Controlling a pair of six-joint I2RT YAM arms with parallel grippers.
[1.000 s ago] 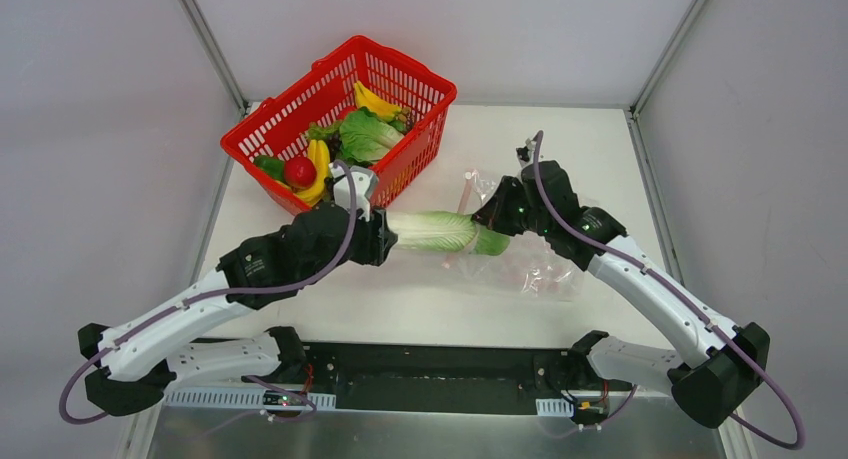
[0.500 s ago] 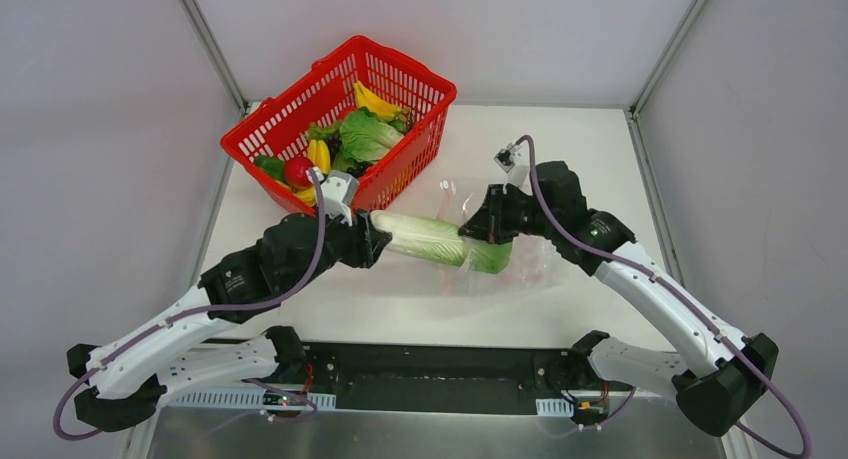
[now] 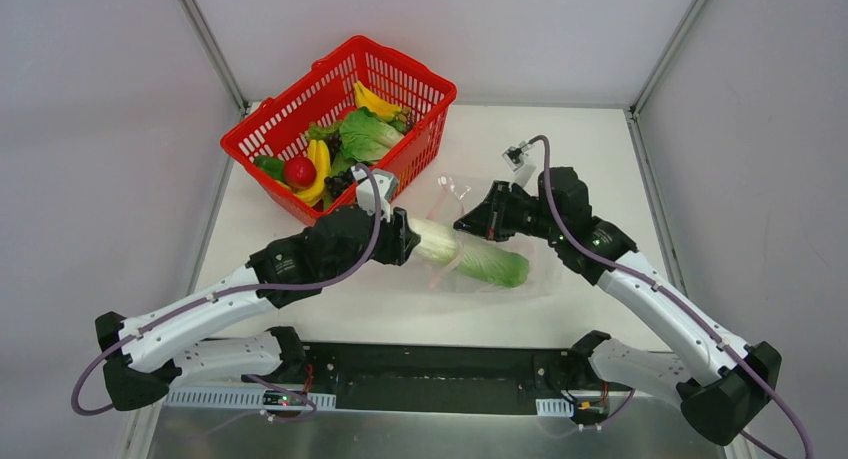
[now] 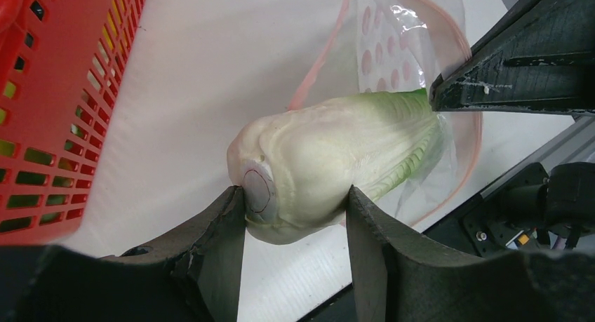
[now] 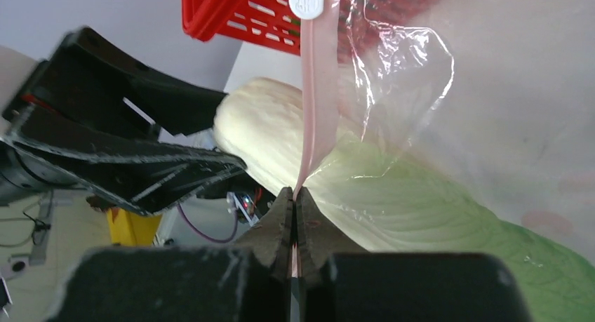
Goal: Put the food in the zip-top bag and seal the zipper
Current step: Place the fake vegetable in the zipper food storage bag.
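The left gripper clamps the cabbage by its white base. The right gripper is pinched shut on the zipper, holding the zip-top bag open around the cabbage's green end, above the table near the red basket.

My top camera high and behind, looking down over the whole table, my 2 wrist cameras close in, facing each other, all 3 sharing the cabbage and bag.

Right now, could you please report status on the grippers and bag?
Left gripper shut on cabbage, white base. Right gripper shut on zipper, holding bag mouth open. Leafy end inside bag. Nothing blocking.
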